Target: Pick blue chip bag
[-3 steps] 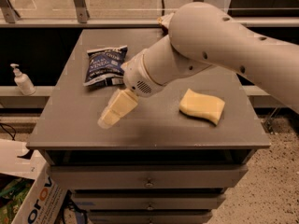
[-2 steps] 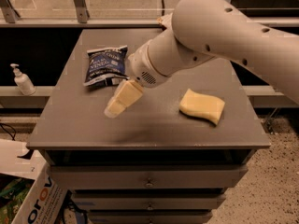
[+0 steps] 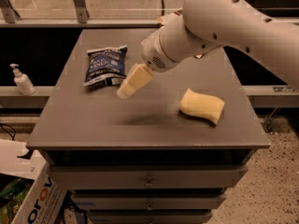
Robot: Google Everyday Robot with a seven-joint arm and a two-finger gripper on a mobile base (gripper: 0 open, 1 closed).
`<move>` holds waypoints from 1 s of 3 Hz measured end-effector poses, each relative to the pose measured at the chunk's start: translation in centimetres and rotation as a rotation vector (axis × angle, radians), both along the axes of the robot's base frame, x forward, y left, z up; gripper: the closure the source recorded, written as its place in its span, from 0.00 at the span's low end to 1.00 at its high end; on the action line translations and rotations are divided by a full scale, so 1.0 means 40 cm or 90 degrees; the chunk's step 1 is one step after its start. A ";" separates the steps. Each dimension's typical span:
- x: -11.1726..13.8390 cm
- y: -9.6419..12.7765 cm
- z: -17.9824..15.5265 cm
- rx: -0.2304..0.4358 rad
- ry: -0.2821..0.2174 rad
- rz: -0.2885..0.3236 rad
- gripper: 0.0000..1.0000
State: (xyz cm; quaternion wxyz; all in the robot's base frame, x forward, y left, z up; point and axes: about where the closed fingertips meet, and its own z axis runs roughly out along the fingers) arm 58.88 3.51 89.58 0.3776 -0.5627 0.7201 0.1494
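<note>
The gripper (image 3: pixel 127 88) sits left of the frame's centre. It is a cream-coloured wedge pointing down and to the left from the white, rounded wrist housing. From this angle I cannot tell whether it is open or closed, and it holds nothing that can be seen. Its tip lies just beside the lower right corner of the blue chip bag (image 3: pixel 106 66), and the two do not touch. A soft shadow (image 3: pixel 140 120) falls on the surface below and to the right of the tip.

The blue chip bag lies flat on the upper left part of the grey table top (image 3: pixel 93 125). It is dark navy with white lettering and pale crimped ends, and its long side runs roughly up and down the frame.

The arm (image 3: pixel 224 27) is thick and white. It comes in from the right edge and crosses the upper right of the frame above the table's far side.

A pale yellow sponge (image 3: pixel 202 105) rests on the right half of the table, well apart from the bag.

Below the table top, drawer fronts (image 3: pixel 148 175) with small knobs fill the lower middle of the frame. A white pump bottle (image 3: pixel 22 80) stands on a ledge at the left edge. A cardboard box (image 3: pixel 32 204) with orange lettering sits in the lower left corner.
</note>
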 end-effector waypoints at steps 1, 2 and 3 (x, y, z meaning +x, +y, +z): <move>0.066 -0.018 -0.035 -0.001 -0.005 -0.013 0.00; 0.124 -0.018 -0.088 0.004 -0.001 -0.019 0.00; 0.170 -0.004 -0.142 0.011 0.007 -0.016 0.00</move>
